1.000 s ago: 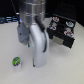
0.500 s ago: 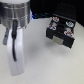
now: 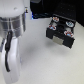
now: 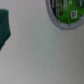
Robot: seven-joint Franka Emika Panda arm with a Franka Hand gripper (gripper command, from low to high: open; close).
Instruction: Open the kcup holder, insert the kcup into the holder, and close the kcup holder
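A: Nearest the exterior camera?
B: Arm, white, bulky, filling the exterior view's left; black cable down its side. Below and around it, table, plain white.

A: Gripper?
B: Hidden behind the arm in the exterior view. In the wrist view only a blurred dark green shape at one edge; unclear what it is. Fingers apart or together: cannot tell.

A: Kcup?
B: Kcup seen in the wrist view only, cut by the frame edge. Green foil top, pale rim, small print on the foil. Lying on the table, foil up, well apart from the green shape. Not visible in the exterior view.

A: Farther back?
B: Holder, black, boxy, at the exterior view's right, set at an angle. No drawer pulled out, pale panel showing low on the front. Pods with white and red tops in round slots on top. Behind it, dark background.
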